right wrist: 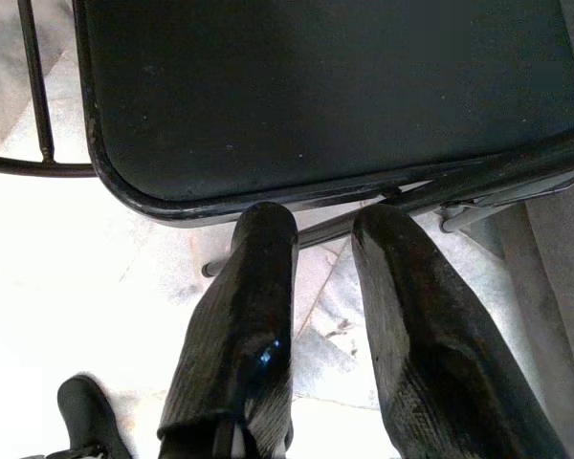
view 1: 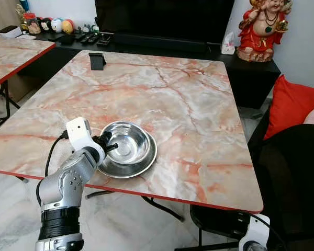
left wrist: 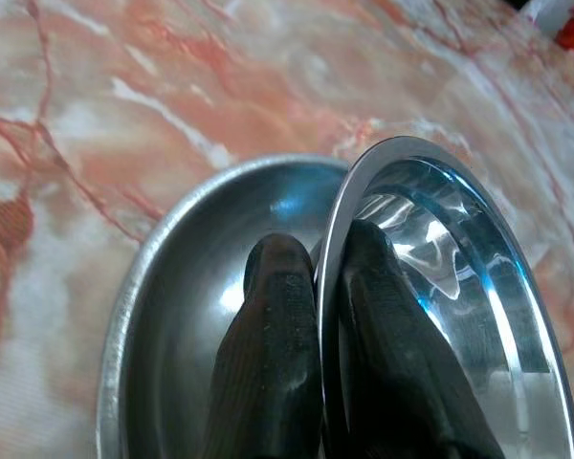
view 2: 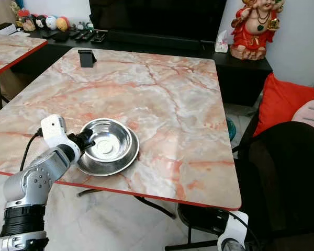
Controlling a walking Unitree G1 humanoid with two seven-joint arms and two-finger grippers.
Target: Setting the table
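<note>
The left gripper [left wrist: 316,277] pinches the rim of a bowl [left wrist: 440,287], with a plate [left wrist: 163,296] under it. The right gripper [right wrist: 320,239] hangs spread above a chair [right wrist: 316,86].

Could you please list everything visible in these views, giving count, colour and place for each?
Round steel bowl: one, silver, held just above the plate, its rim pinched by the left fingers.
Shallow round steel plate: one, silver, under the bowl near the table's front edge.
Marble-patterned red-edged table: one, pink and grey, centre; a second like it at far left.
Small black stand: one, at the table's far edge.
Red laughing figurine: one, on the dark cabinet, far right.
Red cushion: one, at right.
Black folding chair: one, below the table's right front corner.
Left gripper: shut on the bowl's rim.
Right gripper: low at right, fingers apart, above the floor by the chair.
</note>
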